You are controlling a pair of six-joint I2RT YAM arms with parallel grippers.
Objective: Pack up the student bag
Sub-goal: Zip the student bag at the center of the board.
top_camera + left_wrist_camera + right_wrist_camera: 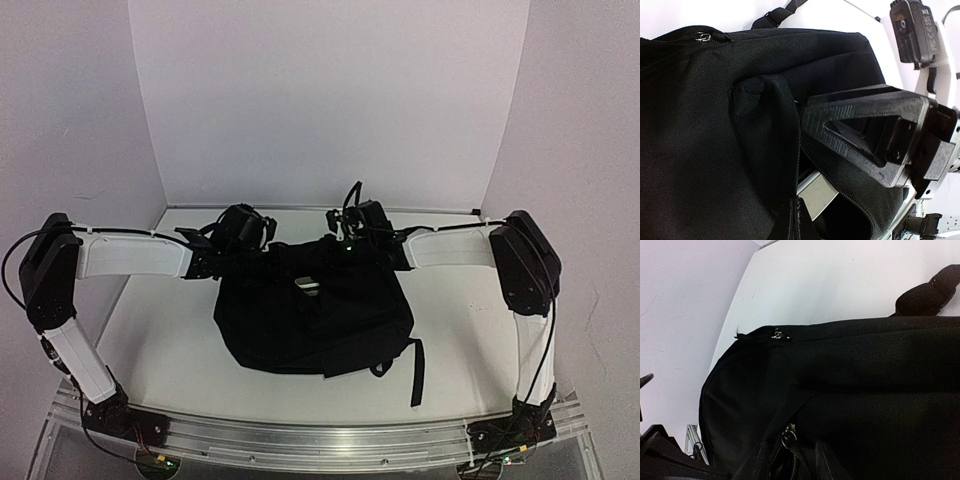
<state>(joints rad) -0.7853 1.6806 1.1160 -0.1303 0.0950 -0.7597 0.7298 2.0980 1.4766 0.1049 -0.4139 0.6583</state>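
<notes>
The student bag point(310, 320) lies at frame centre on the bench point(170, 340). The left hand point(807, 125) is fully closed and seems to pinch the bag's mouth edge; the right hand point(347, 243) is open. The thin fabric may slip out, and the mouth would collapse.

backpack point(310, 320): cropped by the left and bottom edges in the left wrist view, and by the right and bottom edges in the right wrist view.
pale flat item point(815, 197): mostly hidden inside the opening; cannot be identified.
left pincer point(807, 121): tips hidden behind a fabric fold.
right pincer point(348, 240): jaw open, with a clear gap between the fingers.
</notes>
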